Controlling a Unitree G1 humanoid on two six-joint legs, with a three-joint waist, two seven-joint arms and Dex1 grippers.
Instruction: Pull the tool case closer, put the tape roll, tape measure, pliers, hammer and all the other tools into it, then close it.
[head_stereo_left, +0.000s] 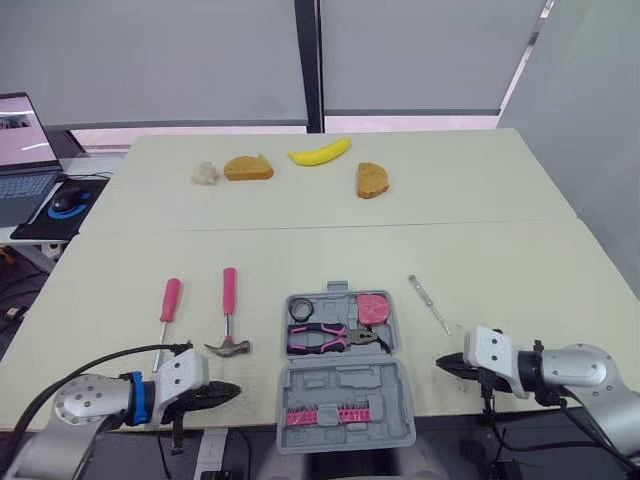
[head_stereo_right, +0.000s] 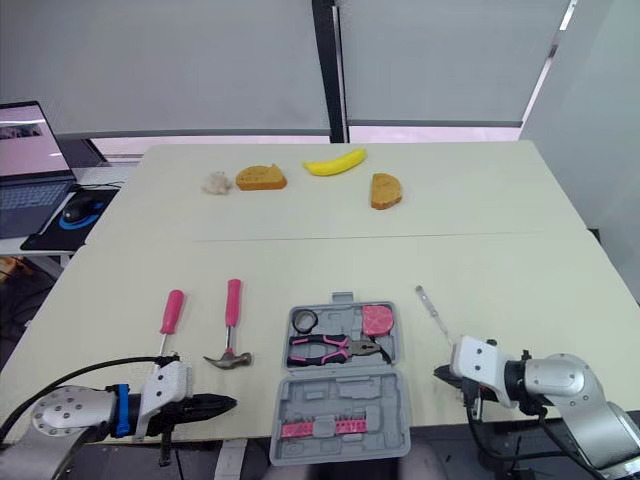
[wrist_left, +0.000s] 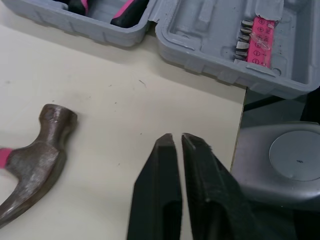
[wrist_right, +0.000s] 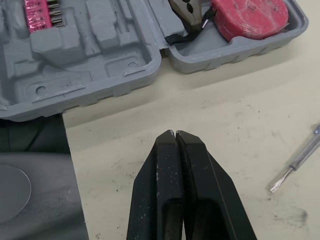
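My left gripper (head_stereo_left: 230, 391) is pressed nearly together, pinching nothing, low at the table's near edge. The open grey plastic tool case (head_stereo_left: 350, 385) lies just beside it at 3 o'clock, and the pink-handled claw hammer (head_stereo_left: 230, 318) is near at 12 o'clock. My right gripper (head_stereo_left: 441, 366) is squeezed together, with the case at its 9 o'clock and the slim metal screwdriver (head_stereo_left: 428, 303) at 12 o'clock. Pink-and-black pliers (head_stereo_left: 325, 338) lie inside the case.
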